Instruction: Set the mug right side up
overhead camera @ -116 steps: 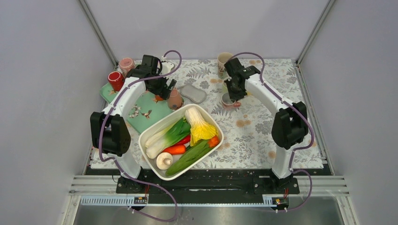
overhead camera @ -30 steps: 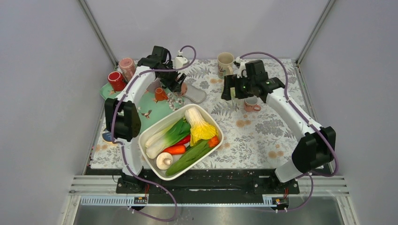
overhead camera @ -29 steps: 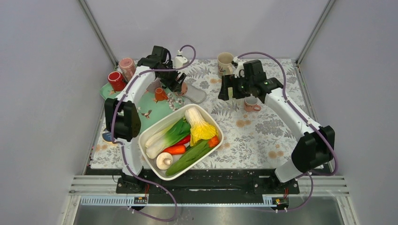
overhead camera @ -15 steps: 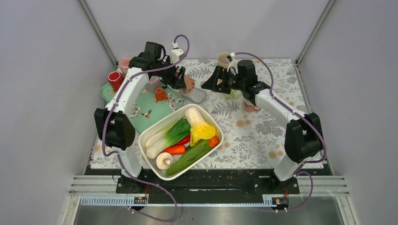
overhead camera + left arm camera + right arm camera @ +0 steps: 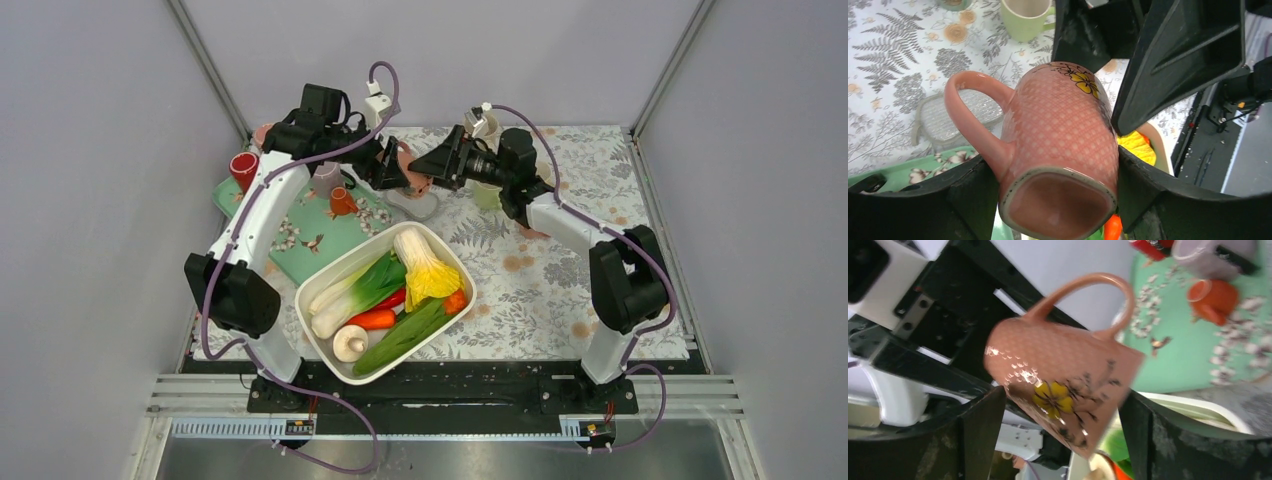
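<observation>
The mug (image 5: 405, 172) is salmon pink with a yellow flower and hangs in the air over the back of the table, lying on its side. My left gripper (image 5: 393, 168) is shut on its base end; in the left wrist view the mug (image 5: 1063, 135) shows its base to the camera, handle to the left, between the fingers (image 5: 968, 195). My right gripper (image 5: 425, 166) comes in from the right and straddles the mug's mouth end. In the right wrist view the mug (image 5: 1063, 370) sits between the open gripper (image 5: 1063, 405), with a small gap still showing at the right finger.
A white basin (image 5: 462, 268) of vegetables stands below and in front. The green tray (image 5: 300, 250) at the left holds a red mug (image 5: 245, 168), a grey mug (image 5: 325, 178) and an orange cup (image 5: 342, 200). A clear lid (image 5: 425, 207) and a light green mug (image 5: 487, 192) lie under the arms.
The left arm lifted the pink mug up and rightward. The right arm swung left from the small pink cup and brought its jaws around the mug's mouth end, narrowing slightly.
</observation>
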Action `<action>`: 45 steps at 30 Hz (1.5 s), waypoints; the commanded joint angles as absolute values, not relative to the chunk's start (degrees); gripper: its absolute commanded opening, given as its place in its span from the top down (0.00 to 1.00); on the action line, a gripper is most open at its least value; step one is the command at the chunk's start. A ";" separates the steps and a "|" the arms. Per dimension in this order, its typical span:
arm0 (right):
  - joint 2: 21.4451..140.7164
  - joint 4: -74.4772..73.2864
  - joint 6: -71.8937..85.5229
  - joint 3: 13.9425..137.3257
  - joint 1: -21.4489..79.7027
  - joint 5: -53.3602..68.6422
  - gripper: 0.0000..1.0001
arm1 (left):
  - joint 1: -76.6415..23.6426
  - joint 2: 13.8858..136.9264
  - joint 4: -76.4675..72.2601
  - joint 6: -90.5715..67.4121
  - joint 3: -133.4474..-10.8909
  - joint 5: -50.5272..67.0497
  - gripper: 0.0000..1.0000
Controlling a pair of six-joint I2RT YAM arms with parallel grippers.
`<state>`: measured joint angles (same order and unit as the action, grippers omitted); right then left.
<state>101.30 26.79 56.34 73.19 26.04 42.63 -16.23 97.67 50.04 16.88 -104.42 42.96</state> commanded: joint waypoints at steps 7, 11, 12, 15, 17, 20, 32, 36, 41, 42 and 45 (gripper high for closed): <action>101.65 64.39 82.45 72.96 28.91 49.52 0.79 | -17.26 93.70 44.15 13.73 -104.30 52.96 1.00; 97.08 58.21 76.78 70.49 28.31 47.38 1.00 | -16.81 92.54 44.97 15.78 -103.54 49.78 0.69; 95.12 52.63 72.40 70.07 27.91 46.79 1.00 | -16.32 92.22 45.12 16.29 -103.25 48.42 0.42; 88.67 27.46 52.28 71.76 26.53 41.63 1.00 | -14.66 90.62 44.49 16.81 -101.99 42.22 0.01; 84.96 8.20 36.35 76.27 26.23 34.22 1.00 | -13.80 89.46 44.16 16.90 -101.55 36.54 0.01; 83.49 -17.15 18.37 85.12 24.98 20.46 1.00 | -13.71 88.36 44.80 18.51 -100.92 27.51 0.01; 105.54 -53.01 -2.52 117.27 7.75 -10.68 1.00 | -13.70 86.40 45.89 24.39 -91.76 10.40 0.01; 115.66 -59.99 -2.32 126.83 2.37 -10.12 1.00 | -13.69 85.77 45.93 26.10 -89.19 7.89 0.01; 125.62 -61.80 -0.79 132.31 -1.37 -5.97 1.00 | -13.71 85.92 45.93 26.68 -86.99 7.19 0.01; 126.85 -61.60 -0.57 132.70 -1.74 -5.82 1.00 | -13.71 86.13 45.82 26.71 -86.84 6.80 0.01; 130.24 -60.81 -0.35 132.49 -2.90 -4.54 1.00 | -13.68 87.35 45.63 26.94 -86.55 4.66 0.01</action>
